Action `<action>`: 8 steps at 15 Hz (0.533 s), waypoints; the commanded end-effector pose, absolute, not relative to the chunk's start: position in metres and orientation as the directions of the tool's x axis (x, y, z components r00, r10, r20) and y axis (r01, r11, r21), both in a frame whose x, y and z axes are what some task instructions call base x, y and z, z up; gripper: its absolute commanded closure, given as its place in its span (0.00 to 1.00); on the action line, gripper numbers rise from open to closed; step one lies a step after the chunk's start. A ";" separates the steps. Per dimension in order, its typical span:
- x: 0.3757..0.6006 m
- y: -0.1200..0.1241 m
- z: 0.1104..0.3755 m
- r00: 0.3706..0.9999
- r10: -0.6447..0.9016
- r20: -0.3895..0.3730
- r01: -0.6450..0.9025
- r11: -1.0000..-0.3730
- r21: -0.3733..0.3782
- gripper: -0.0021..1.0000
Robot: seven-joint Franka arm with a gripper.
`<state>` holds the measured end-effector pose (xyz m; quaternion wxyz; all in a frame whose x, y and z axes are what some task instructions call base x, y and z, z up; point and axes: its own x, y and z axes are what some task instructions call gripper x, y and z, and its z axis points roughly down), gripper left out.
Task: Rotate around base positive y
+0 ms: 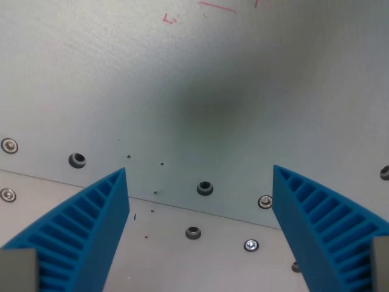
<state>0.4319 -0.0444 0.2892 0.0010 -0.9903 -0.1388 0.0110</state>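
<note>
Looking down from the wrist, the gripper [200, 182] hangs over a pale grey metal table [200, 79] with its two blue ribbed fingers [91, 231] spread wide, one at the wrist view's left and the other at the wrist view's right. Nothing sits between them; only bare plate shows in the gap. The task names no object of its own (it concerns the arm's own turning), so the gripper is the thing to watch, and it fills the lower corners of the view.

A seam [182, 205] runs across the plate, slanting downward toward the wrist view's right. Several dark bolt holes [205, 188] and shiny screw heads [265, 201] lie near that seam, on both sides. Faint red pen marks [170, 19] sit near the top edge. A soft dark shadow [213, 103] lies on the plate above the gap.
</note>
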 end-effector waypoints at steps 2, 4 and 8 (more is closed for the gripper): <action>0.432 -0.044 0.293 0.961 0.275 -0.036 0.275 -0.961 -0.009 0.00; 0.432 -0.044 0.293 0.960 0.275 -0.058 0.275 -0.961 -0.015 0.00; 0.432 -0.044 0.293 0.956 0.275 -0.103 0.274 -0.961 -0.028 0.00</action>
